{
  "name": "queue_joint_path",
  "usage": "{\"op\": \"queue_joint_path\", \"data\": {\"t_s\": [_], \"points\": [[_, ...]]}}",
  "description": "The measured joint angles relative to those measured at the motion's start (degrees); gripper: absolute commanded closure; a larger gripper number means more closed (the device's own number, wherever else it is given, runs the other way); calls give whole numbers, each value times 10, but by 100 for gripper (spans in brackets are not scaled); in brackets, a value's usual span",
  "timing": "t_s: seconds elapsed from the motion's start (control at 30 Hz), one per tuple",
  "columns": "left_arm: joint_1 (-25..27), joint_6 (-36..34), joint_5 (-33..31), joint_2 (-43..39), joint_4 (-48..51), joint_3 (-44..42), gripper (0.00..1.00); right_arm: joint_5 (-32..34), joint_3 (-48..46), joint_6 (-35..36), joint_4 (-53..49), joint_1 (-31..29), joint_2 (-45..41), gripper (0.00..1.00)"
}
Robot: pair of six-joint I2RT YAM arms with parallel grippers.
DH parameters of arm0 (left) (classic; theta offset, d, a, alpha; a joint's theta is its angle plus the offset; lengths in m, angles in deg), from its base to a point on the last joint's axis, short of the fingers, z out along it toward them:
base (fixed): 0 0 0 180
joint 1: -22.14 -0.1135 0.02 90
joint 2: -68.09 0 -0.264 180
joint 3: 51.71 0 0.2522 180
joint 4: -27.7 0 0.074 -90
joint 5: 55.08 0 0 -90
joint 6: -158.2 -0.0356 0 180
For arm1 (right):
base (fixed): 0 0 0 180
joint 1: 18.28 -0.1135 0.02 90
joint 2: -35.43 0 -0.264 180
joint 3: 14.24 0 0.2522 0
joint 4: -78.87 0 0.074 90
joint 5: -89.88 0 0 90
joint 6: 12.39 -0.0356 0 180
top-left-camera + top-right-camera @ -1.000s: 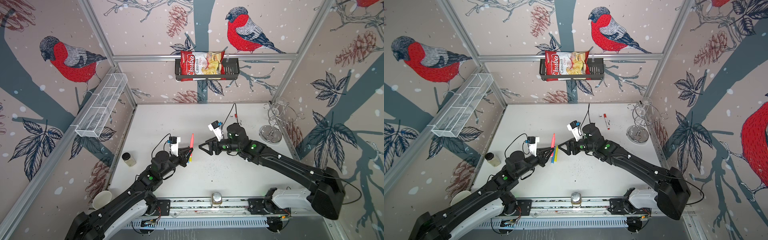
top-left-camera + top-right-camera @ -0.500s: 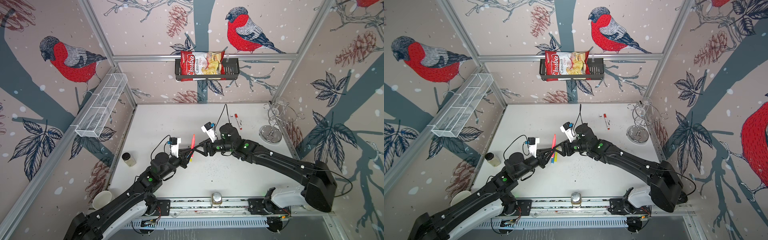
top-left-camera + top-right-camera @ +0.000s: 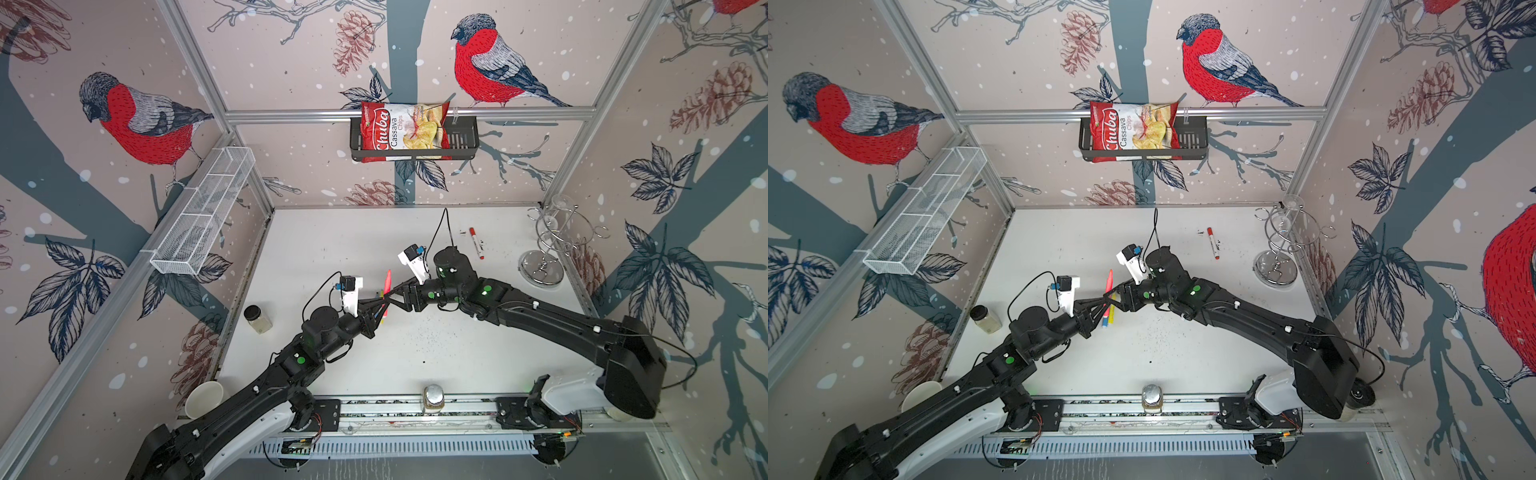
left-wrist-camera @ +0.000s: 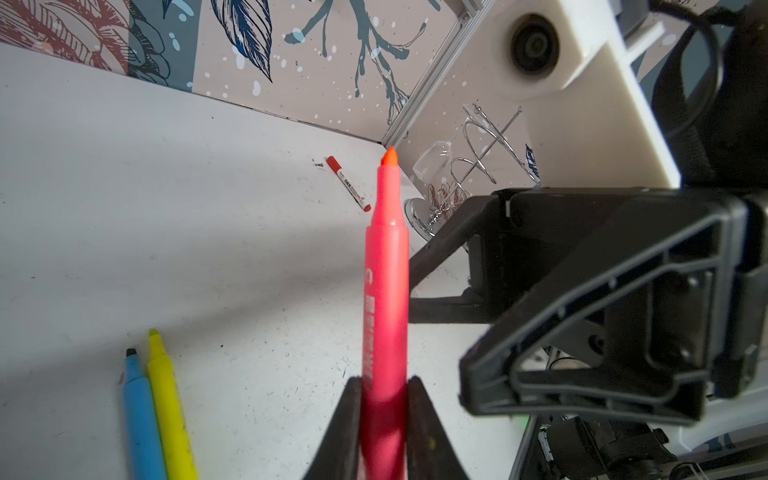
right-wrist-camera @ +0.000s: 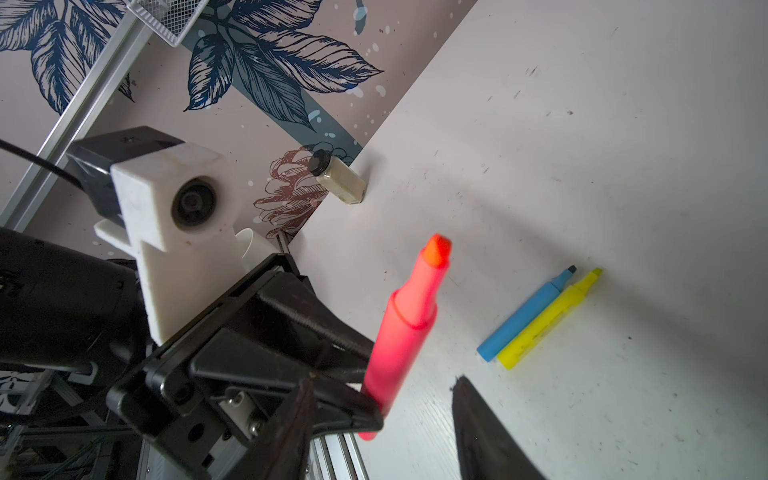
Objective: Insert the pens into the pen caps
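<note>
Left gripper [image 4: 382, 386] is pressed shut on the lower barrel of the pink-red pen [image 4: 384, 270]. The pen is held upright, clear of the table [image 3: 436, 353], with its orange tip uncapped. Compared with the views from a second earlier, this grip is unchanged; the change lies with the right gripper [image 5: 382, 382]. It is no longer seen standing off to the right of the pen in both top views. It is now brought in at the centre of the frame, tip to tip with the left one. Its jaws are narrower, yet a gap is shown between them in the right wrist view, with the pen barrel lying in that gap. Contact cannot be confirmed.

A hand-over or two-handed regrasp of the pen is judged to be in preparation. Capping is not yet begun, and no loose pen cap is made out in any view.

The blue pen [image 3: 1105, 321] and yellow pen [image 3: 1113, 309] are laid side by side on the table, just below the meeting grippers in a top view. The white-barrelled marker [image 3: 476, 243] is placed well apart, toward the upper right of the table. A glass jar [image 3: 257, 319] is stood at the left edge and a wire glass holder [image 3: 544, 253] at the right. Crowding of four fingers around one short barrel is judged the main obstruction.
</note>
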Motion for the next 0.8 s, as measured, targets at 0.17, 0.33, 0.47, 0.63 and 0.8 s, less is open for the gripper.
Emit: {"op": "queue_joint_path", "data": {"t_s": [0.17,0.33,0.47,0.63,0.8], "points": [[2,2,-2,0,-16,-3,80,-2,3,-12,5,0,8,50],[3,4,-2,4,-25,-3,80,-4,3,-16,18,0,8,52],[5,4,-2,9,-29,-3,80,-11,3,-28,30,0,12,57],[7,4,-2,17,-31,-3,80,-13,5,-39,35,0,17,65],[8,4,-2,15,-38,-3,80,-13,4,-42,42,0,20,73]]}}
